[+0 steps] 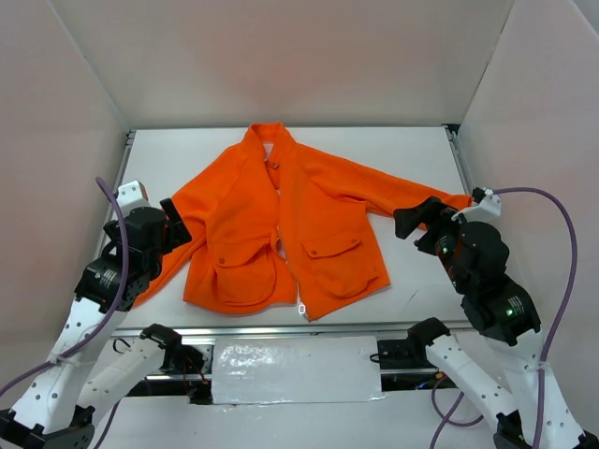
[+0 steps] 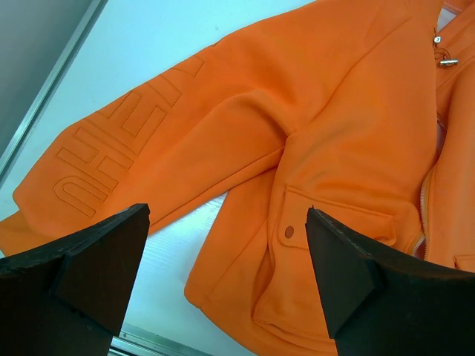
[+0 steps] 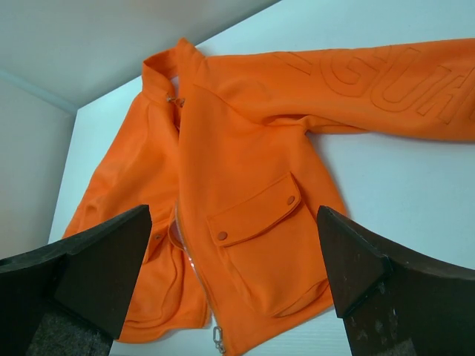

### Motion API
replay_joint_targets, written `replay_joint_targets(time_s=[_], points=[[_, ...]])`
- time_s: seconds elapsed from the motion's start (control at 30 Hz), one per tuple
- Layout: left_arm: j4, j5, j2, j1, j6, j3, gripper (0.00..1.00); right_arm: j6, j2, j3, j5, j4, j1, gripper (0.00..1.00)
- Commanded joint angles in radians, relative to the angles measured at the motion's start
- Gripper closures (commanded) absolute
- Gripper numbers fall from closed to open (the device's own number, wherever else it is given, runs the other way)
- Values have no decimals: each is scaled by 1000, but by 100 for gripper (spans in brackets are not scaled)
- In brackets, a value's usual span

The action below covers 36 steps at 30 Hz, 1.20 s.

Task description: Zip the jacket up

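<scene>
The bright orange jacket (image 1: 299,215) lies flat on the white table (image 1: 393,154), collar at the far side, sleeves spread out. Its pale front zipper (image 1: 281,234) is parted, and the metal pull (image 1: 302,308) rests at the hem near the front edge. My left gripper (image 1: 178,227) hovers open over the jacket's left sleeve. In the left wrist view the gripper (image 2: 226,230) is empty above the left pocket (image 2: 326,222). My right gripper (image 1: 414,220) is open by the right sleeve. In the right wrist view the gripper (image 3: 234,259) frames the right pocket (image 3: 260,230) and the zipper pull (image 3: 219,339).
White walls enclose the table on three sides. A metal rail (image 1: 281,329) runs along the front edge, with a shiny plastic-covered panel (image 1: 295,369) below it. Rails also line the left side (image 1: 124,159) and the right side (image 1: 459,159). Purple cables (image 1: 562,281) loop from the arms.
</scene>
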Motion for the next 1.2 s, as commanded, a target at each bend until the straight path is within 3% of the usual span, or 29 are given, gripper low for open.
replay_joint_targets(time_s=[0.0,0.13,0.27,0.33,0.4,0.47,0.6,0.77,1.0,1.17], points=[[25,-4,-8,5,9,1,1,4,-9,24,-1,20,-2,0],[25,-1,-6,5,8,1,1,-33,-24,4,-93,60,-2,0],[27,-1,-9,5,8,1,1,-61,16,-48,-367,158,0,0],[25,2,-9,5,6,-1,1,-39,110,-82,-588,230,7,0],[19,16,-3,5,-5,7,1,16,190,-123,-673,327,106,0],[8,69,1,5,-17,13,1,53,310,-142,-582,394,311,0],[50,158,6,10,24,-10,0,80,619,-72,-423,423,487,5],[53,190,20,7,37,-24,1,100,821,-68,-417,510,529,25],[80,230,34,7,63,-30,1,68,1026,-1,-428,581,538,25],[80,244,37,7,69,-33,1,-12,1089,75,-350,575,538,24]])
